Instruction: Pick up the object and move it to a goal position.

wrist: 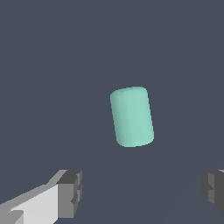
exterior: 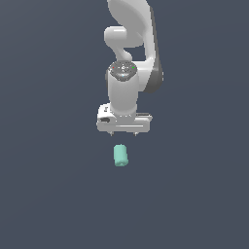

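The gripper's two grey fingertips (wrist: 70, 194) sit closest to the wrist camera, spread wide with nothing between them. The gripper (wrist: 142, 192) is plainly open. Beyond the gap lies the object (wrist: 131, 116), a small teal-green cylinder resting slightly tilted on the plain dark surface (wrist: 52, 65). In the exterior view the cylinder (exterior: 120, 155) sits just below frame centre, directly under the white gripper (exterior: 124, 133) and apart from it. The arm (exterior: 131, 53) rises toward the upper middle of the frame.
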`<action>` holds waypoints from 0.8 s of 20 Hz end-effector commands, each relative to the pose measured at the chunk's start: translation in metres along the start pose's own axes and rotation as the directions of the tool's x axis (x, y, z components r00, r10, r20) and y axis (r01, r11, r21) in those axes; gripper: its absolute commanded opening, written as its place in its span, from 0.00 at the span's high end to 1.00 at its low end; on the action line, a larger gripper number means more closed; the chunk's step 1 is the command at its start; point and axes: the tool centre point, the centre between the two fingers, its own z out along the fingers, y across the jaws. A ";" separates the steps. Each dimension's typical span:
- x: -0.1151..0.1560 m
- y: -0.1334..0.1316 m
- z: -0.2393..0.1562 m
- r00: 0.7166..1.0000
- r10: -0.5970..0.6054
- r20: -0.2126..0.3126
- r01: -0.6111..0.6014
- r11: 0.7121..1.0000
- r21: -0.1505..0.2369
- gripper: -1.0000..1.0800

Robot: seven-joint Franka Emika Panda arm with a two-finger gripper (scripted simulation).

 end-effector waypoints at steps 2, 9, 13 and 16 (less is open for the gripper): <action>0.000 0.000 0.000 1.000 0.001 -0.001 -0.001 1.000 0.000 0.04; 0.015 -0.008 -0.019 0.998 0.028 -0.047 -0.027 1.000 0.010 0.04; 0.017 -0.008 -0.021 0.998 0.030 -0.053 -0.029 1.000 0.011 0.04; 0.016 -0.009 -0.022 0.998 0.032 -0.052 -0.031 0.999 0.011 0.04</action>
